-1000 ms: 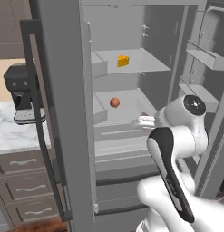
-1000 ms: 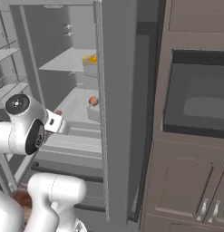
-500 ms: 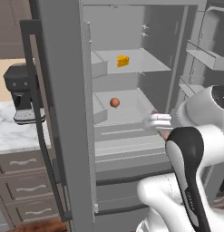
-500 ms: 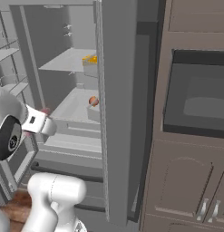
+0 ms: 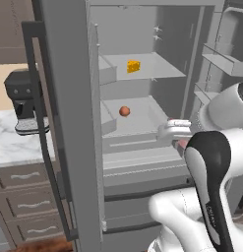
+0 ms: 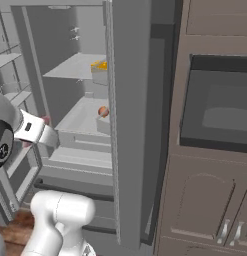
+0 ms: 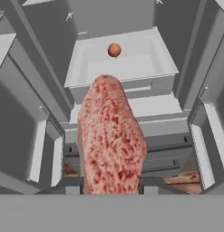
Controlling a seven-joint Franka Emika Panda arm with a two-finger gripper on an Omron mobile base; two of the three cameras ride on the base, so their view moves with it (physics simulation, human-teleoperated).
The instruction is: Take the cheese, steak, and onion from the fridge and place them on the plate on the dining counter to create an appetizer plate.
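Gripper (image 7: pixel 111 190) clamped on my pinkish marbled flat steak slab (image 7: pixel 112 140) | step: steak out of grey steel fridge (image 5: pixel 69 123) | next: carry to plate; onion, cheese remain

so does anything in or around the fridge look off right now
Nothing stands out. The steak is held upright in the gripper outside the open fridge; the cheese and onion sit neatly on their shelves, nothing spilled.
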